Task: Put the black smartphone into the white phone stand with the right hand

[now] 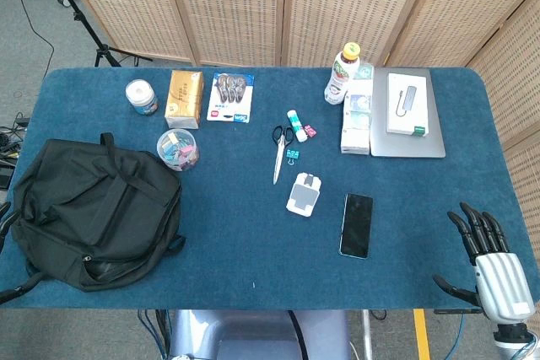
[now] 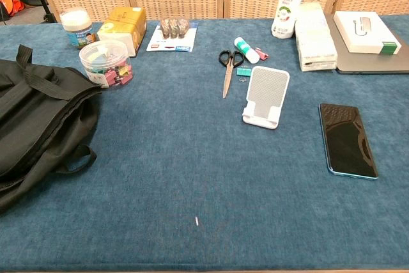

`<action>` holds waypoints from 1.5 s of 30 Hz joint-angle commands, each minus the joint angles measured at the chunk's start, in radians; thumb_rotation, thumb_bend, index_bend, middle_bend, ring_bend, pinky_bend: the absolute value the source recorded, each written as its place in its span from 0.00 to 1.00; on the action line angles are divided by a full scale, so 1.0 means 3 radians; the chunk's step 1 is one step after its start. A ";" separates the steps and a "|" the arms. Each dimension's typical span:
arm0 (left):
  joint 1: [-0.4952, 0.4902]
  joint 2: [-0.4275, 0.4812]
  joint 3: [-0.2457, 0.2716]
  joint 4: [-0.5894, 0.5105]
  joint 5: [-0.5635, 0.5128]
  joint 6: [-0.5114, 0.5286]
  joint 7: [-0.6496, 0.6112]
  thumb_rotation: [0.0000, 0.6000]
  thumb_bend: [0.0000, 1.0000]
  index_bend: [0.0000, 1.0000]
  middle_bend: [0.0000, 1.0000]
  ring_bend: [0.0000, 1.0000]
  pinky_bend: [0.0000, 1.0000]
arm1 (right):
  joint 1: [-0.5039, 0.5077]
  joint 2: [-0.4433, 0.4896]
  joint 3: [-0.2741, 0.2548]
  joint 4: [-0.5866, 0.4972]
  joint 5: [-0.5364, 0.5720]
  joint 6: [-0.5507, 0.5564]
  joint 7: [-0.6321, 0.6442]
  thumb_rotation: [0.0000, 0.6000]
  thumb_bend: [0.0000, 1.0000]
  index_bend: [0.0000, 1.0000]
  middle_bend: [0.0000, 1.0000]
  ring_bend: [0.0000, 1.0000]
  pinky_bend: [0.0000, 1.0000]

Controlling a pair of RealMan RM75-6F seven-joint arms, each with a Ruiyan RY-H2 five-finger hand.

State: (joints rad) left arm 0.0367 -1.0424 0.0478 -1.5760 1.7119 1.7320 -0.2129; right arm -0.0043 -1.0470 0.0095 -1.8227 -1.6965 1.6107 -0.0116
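The black smartphone [image 1: 357,224] [image 2: 347,138] lies flat, screen up, on the blue table, right of centre. Just to its left stands the white phone stand [image 1: 305,194] [image 2: 266,96], with nothing in it. My right hand [image 1: 488,260] hovers at the table's front right corner, well to the right of the phone, fingers spread and holding nothing. It shows only in the head view. My left hand's fingertips show at the left edge of the head view.
A black backpack [image 1: 89,212] fills the front left. Scissors [image 1: 279,153], a binder clip [image 1: 293,156] and a glue stick [image 1: 296,125] lie behind the stand. A bottle [image 1: 342,74], white boxes [image 1: 358,120] and a laptop [image 1: 408,115] sit at the back right; a jar of clips [image 1: 178,149] is left of centre.
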 commanded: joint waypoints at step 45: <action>-0.0243 0.0008 -0.0170 -0.0339 -0.0558 -0.0693 0.0371 1.00 0.02 0.00 0.00 0.00 0.00 | 0.2520 -0.0380 -0.0570 0.2071 -0.1559 -0.2149 0.0664 1.00 0.00 0.10 0.00 0.00 0.00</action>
State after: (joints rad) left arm -0.0347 -1.0381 0.0016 -1.6759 1.5516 1.5276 -0.1059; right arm 0.7286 -1.1445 -0.1470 -1.2158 -2.1489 0.9776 0.1692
